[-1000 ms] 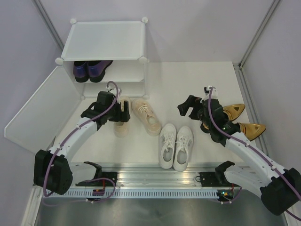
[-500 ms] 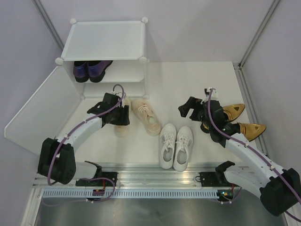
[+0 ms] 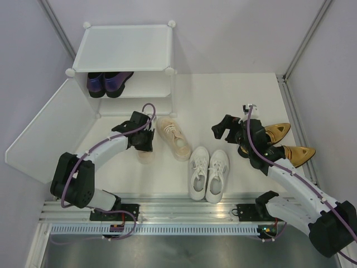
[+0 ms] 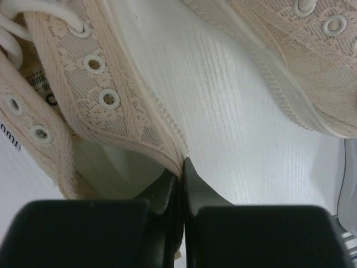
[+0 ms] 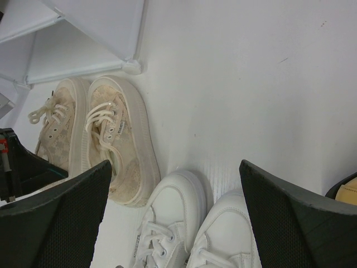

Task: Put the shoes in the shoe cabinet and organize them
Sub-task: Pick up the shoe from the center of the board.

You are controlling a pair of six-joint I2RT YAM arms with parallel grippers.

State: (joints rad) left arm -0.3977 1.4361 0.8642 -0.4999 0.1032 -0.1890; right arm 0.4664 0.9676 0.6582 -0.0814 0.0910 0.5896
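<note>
Two left gripper [image 4: 182, 167] fingers [image 4: 159, 198] pinch one lacy beige sneaker [image 4: 106, 111]; right gripper [image 5: 175, 167] gapes empty.

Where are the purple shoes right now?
In the top view, the purple loafers sit side by side in the upper compartment of the shoe cabinet, towards its left side, at the table's far left.

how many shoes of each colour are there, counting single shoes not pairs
purple loafers: 2
beige sneakers: 2
white sneakers: 2
gold heels: 2
total: 8
</note>
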